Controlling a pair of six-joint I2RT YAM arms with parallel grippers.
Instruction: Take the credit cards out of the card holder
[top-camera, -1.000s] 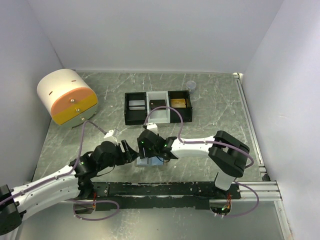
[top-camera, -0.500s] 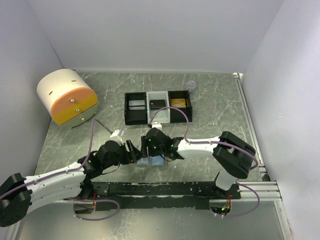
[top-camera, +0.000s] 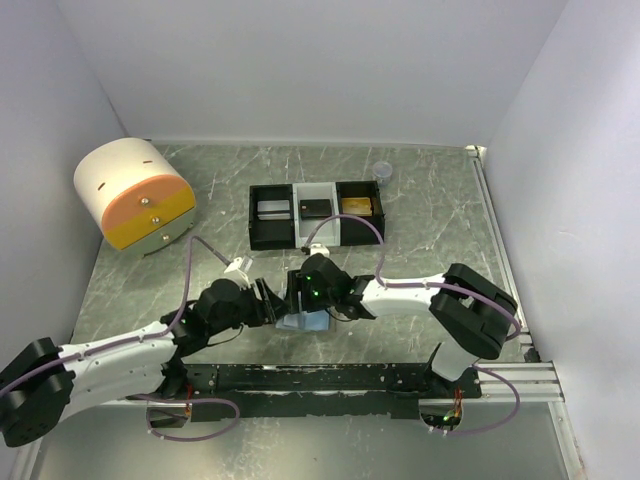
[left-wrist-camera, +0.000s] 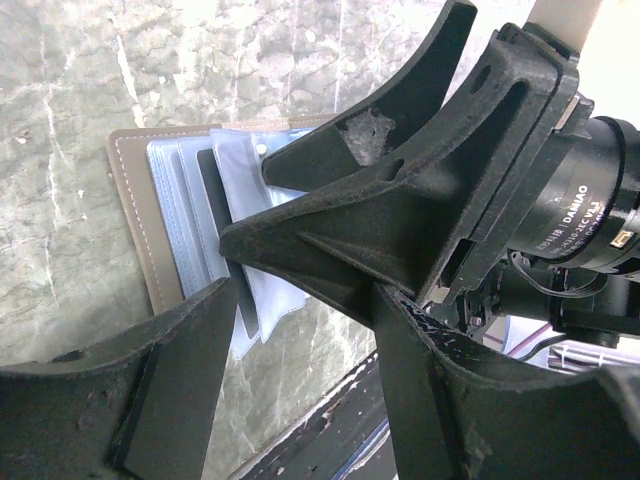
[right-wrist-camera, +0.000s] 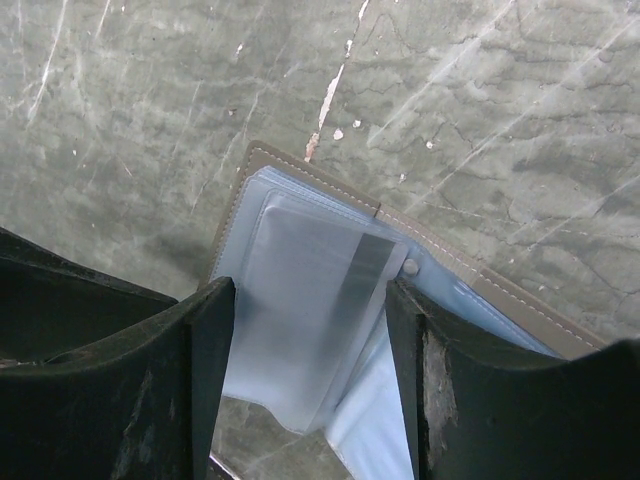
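Grey two-leaf card holder with pale blue lining (right-wrist-camera: 455, 292) lying open on marbled grey table (right-wrist-camera: 150, 100), directly under right gripper (right-wrist-camera: 310, 295), fingers closed on its clear plastic sleeve (right-wrist-camera: 300, 240), left gripper (left-wrist-camera: 305, 310) just beside, fingers spread, empty.

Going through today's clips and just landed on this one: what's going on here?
The card holder lies open on the table near the front edge. The right hand is over it, gripping the edges of a clear sleeve with a card inside. The left hand, open, sits close beside it. The tray behind holds what look like cards.
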